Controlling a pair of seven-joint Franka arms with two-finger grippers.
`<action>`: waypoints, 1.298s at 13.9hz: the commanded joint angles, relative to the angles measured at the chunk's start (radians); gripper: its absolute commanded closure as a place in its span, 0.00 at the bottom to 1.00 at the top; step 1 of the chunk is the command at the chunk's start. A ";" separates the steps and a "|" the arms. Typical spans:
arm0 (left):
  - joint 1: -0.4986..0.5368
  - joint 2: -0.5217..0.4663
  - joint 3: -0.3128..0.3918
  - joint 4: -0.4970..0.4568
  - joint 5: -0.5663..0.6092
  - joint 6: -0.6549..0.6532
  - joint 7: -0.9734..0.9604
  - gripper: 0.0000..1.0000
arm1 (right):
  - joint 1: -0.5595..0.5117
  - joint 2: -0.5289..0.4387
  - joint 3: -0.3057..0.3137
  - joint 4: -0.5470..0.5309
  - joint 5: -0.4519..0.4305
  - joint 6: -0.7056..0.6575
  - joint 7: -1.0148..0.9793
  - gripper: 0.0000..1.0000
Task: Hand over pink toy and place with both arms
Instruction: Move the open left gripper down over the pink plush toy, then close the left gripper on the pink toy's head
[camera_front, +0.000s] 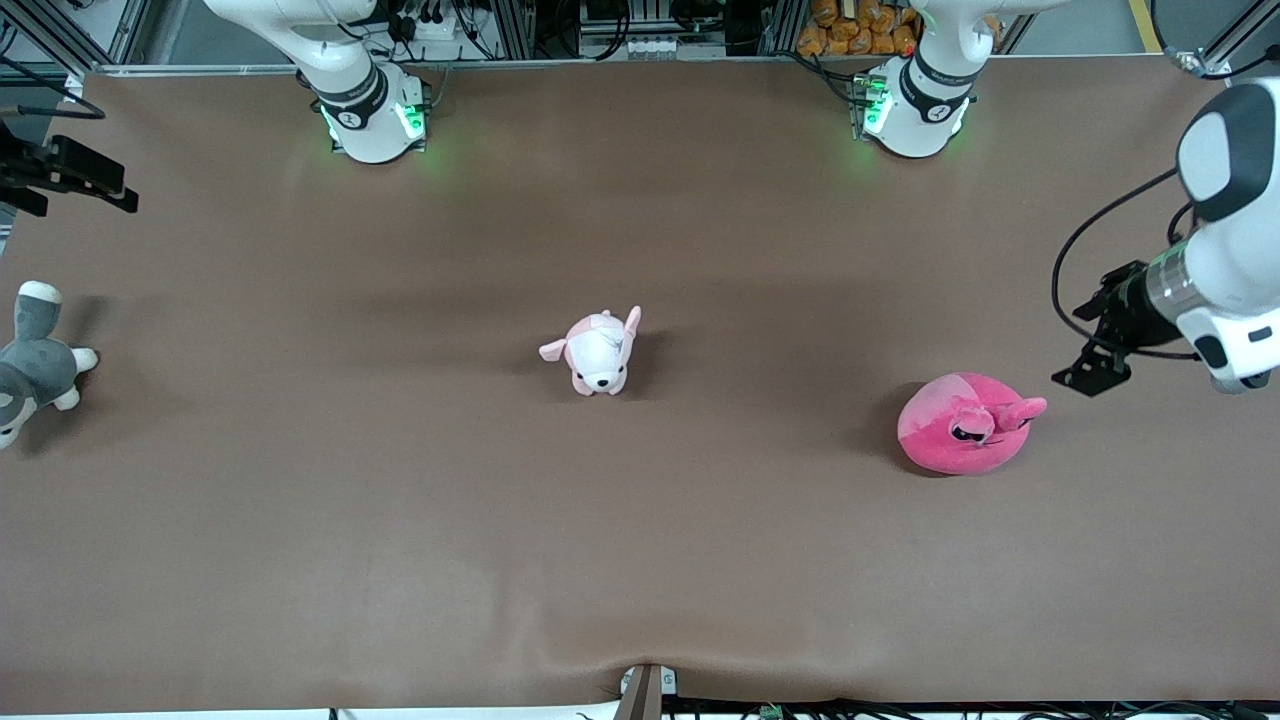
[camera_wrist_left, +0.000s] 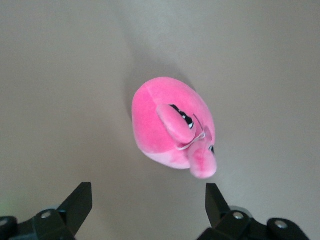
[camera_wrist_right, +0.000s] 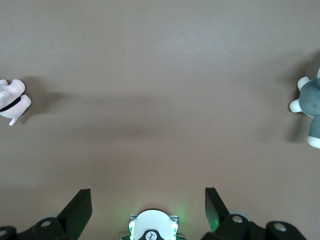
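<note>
Brown matte cloth-covered table (camera_front: 400, 520) fills the front view, a slight wrinkle at its near edge by a small metal bracket (camera_front: 645, 690). Small pale pink-and-white puppy plush (camera_front: 598, 352) stands mid-table, face toward the front camera, ears sticking out; part of it shows at the right wrist view's edge (camera_wrist_right: 12, 100). Grey-and-white plush animal (camera_front: 32, 365) lies at the right arm's end of the table, partly cut off by the frame; white paws visible, also in the right wrist view (camera_wrist_right: 310, 102). The two plushes sit well apart.
</note>
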 joint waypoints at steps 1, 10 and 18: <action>0.024 0.071 -0.003 0.007 -0.027 0.073 -0.209 0.00 | 0.000 0.009 0.003 0.024 0.000 -0.014 0.006 0.00; 0.042 0.226 -0.003 0.004 -0.036 0.152 -0.529 0.00 | 0.009 0.010 0.005 0.025 -0.001 -0.014 0.006 0.00; 0.035 0.217 -0.011 0.006 -0.038 0.161 -0.598 1.00 | 0.021 0.010 0.005 0.025 0.000 -0.014 0.008 0.00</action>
